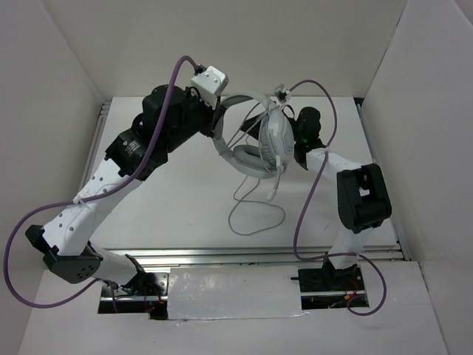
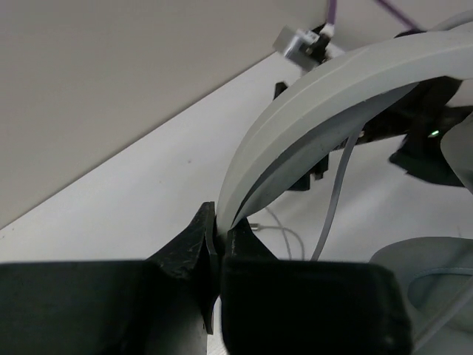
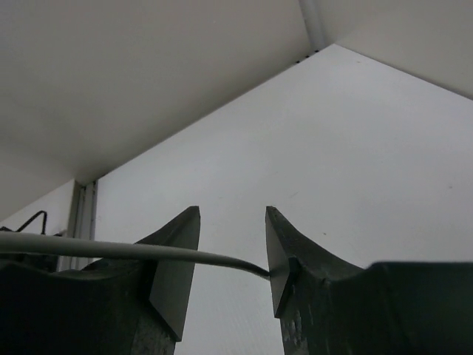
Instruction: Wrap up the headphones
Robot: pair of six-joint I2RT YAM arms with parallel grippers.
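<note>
The light grey-white headphones (image 1: 275,140) hang in the air above the middle of the table. My left gripper (image 1: 216,132) is shut on the curved headband (image 2: 332,96), the band pinched between its fingertips in the left wrist view (image 2: 219,237). An ear cup (image 2: 429,274) shows at the lower right there. The thin grey cable (image 1: 255,214) hangs down and loops on the table. My right gripper (image 1: 299,140) is just right of the ear cups. In the right wrist view it (image 3: 233,251) is open, and the cable (image 3: 111,249) runs across the gap and touches the right finger's inner face.
White walls enclose the table on the left, back and right. An aluminium rail (image 1: 251,255) runs along the near edge. Purple arm cables (image 1: 314,200) arc over both arms. The right arm's wrist (image 2: 436,140) is close behind the headband.
</note>
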